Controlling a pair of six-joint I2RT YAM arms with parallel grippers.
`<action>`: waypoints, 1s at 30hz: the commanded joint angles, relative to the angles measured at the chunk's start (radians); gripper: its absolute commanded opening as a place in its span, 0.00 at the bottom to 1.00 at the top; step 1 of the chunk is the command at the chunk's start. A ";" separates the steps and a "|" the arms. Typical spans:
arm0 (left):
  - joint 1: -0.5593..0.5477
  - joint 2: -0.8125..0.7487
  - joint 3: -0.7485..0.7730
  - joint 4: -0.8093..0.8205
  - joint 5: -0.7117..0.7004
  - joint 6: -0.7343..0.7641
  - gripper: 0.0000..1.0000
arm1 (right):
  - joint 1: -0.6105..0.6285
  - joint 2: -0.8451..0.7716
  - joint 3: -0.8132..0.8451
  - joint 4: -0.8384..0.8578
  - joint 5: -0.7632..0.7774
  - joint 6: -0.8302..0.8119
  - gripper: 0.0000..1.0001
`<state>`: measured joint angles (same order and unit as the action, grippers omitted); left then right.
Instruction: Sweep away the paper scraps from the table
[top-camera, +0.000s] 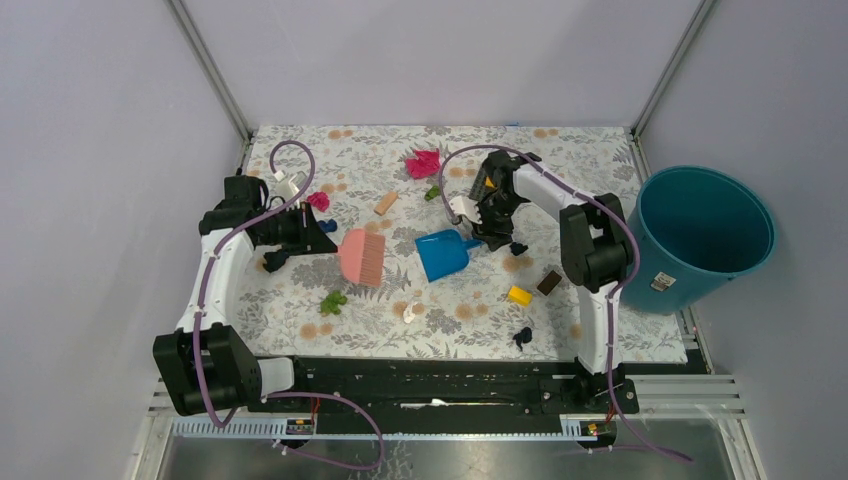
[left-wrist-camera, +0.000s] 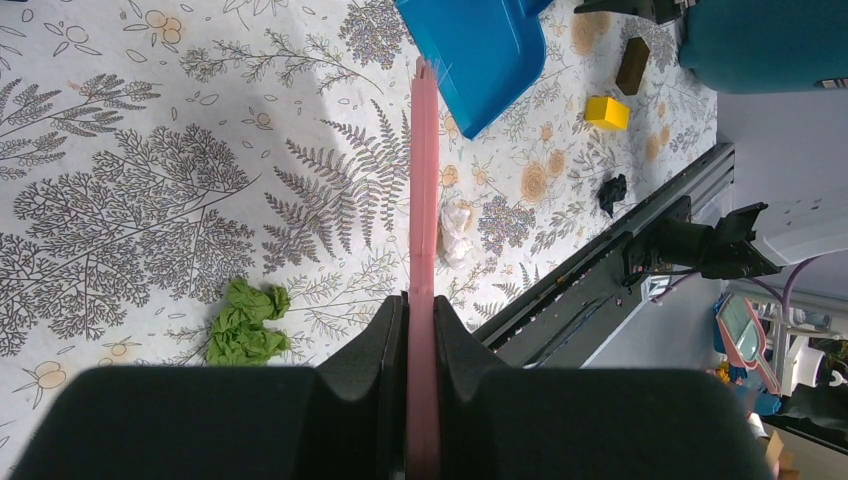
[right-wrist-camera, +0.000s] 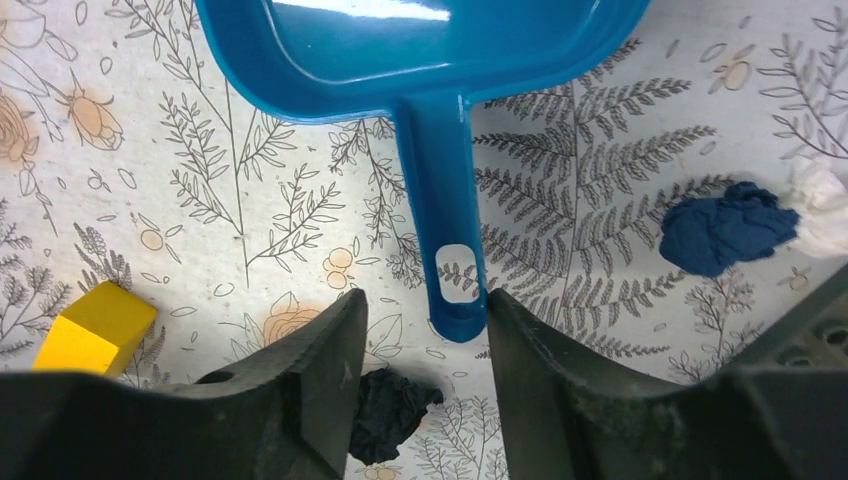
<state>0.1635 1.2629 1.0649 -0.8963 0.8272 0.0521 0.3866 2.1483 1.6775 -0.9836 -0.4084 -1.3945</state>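
Note:
My left gripper (top-camera: 320, 240) is shut on the handle of a pink brush (top-camera: 362, 256), seen edge-on in the left wrist view (left-wrist-camera: 424, 200) between my fingers (left-wrist-camera: 372, 350). My right gripper (right-wrist-camera: 425, 310) is open around the handle end of a blue dustpan (right-wrist-camera: 445, 220), which lies flat on the table (top-camera: 600, 170); the handle touches the right finger. Paper scraps lie scattered: a magenta wad (top-camera: 424, 163), green wad (left-wrist-camera: 245, 322), white wad (left-wrist-camera: 457, 228), black wad (right-wrist-camera: 395, 410) between my right fingers, and dark blue wad (right-wrist-camera: 725, 228).
A teal bucket (top-camera: 700, 235) stands off the table's right edge. A yellow block (top-camera: 519, 295), a brown block (top-camera: 548, 283) and a wooden block (top-camera: 385, 203) lie among the scraps. Another black wad (top-camera: 521, 337) lies near the front rail.

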 joint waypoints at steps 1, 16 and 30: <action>0.006 -0.027 0.001 0.028 0.036 0.012 0.00 | 0.010 -0.089 -0.041 0.066 -0.045 0.091 0.52; 0.005 -0.021 -0.008 0.050 0.044 0.000 0.00 | 0.032 -0.144 -0.170 0.188 -0.055 0.179 0.51; 0.006 -0.021 0.003 0.050 0.048 -0.005 0.00 | 0.037 -0.170 -0.206 0.235 -0.058 0.257 0.29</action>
<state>0.1635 1.2629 1.0519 -0.8806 0.8341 0.0509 0.4095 2.0537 1.4811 -0.7486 -0.4389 -1.1755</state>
